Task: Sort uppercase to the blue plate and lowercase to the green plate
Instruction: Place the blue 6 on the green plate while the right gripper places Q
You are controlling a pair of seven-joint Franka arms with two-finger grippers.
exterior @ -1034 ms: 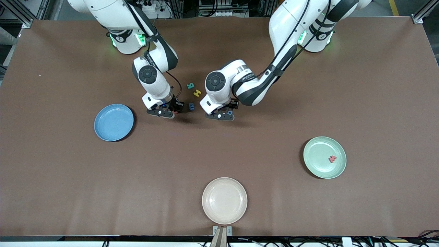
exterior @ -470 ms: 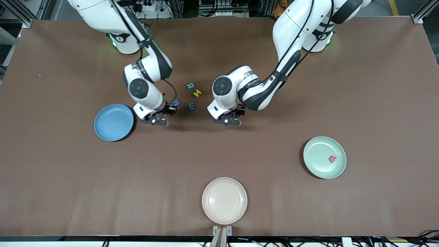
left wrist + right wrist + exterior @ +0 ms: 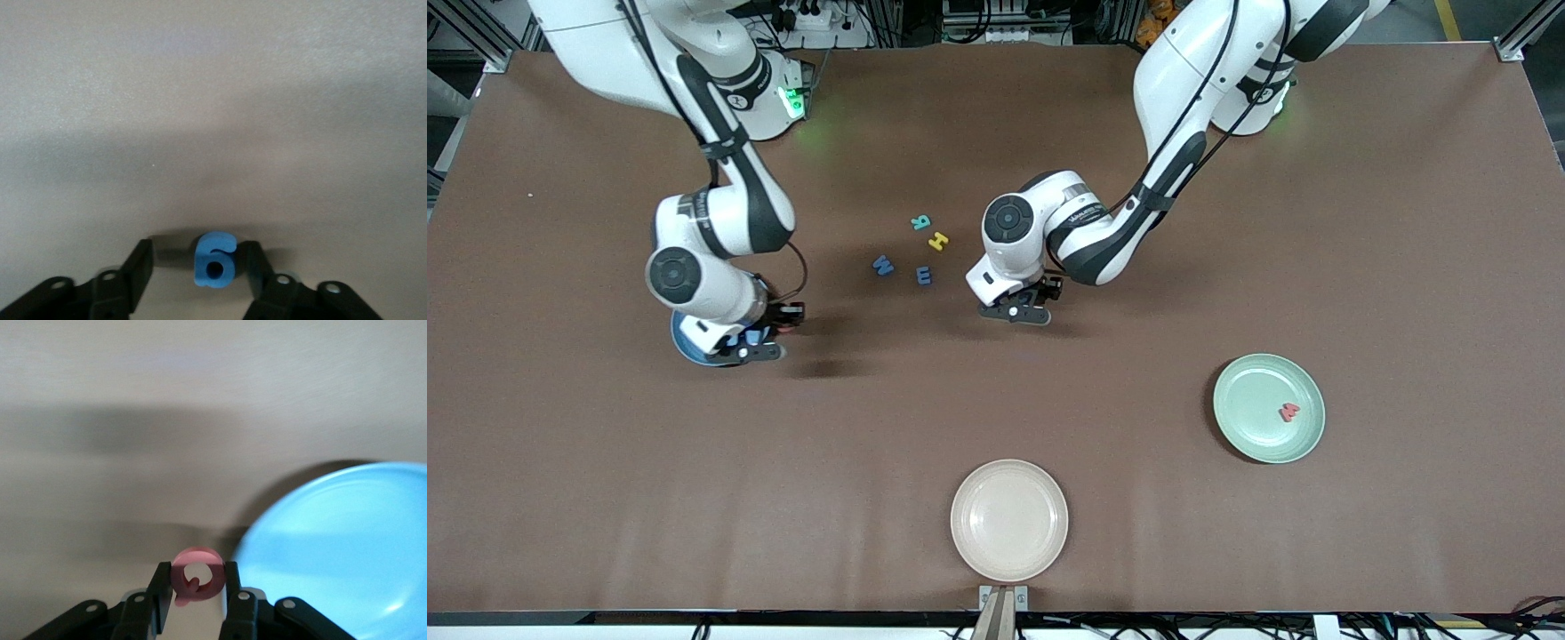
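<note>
My right gripper point(image 3: 740, 348) is shut on the red Q point(image 3: 197, 555) and holds it over the rim of the blue plate point(image 3: 683, 345), which fills one side of the right wrist view point(image 3: 347, 547). My left gripper point(image 3: 1016, 311) is low at the table, open round the blue g point(image 3: 213, 245). The g lies against one finger, with a gap to the other. The teal R point(image 3: 920, 222), yellow H point(image 3: 938, 240) and blue W point(image 3: 883, 265) lie on the table between the arms. The red w point(image 3: 1288, 412) lies in the green plate point(image 3: 1249, 391). The yellow h is out of view.
A darker blue E-like letter point(image 3: 924, 276) lies beside the W. A cream plate point(image 3: 1009, 520) sits near the table's front edge. The right arm hides most of the blue plate in the front view.
My right gripper has carried the red Q from the letter cluster to over the blue plate's rim, uncovering the blue W. My left gripper shifted slightly toward the left arm's end and stays low.
</note>
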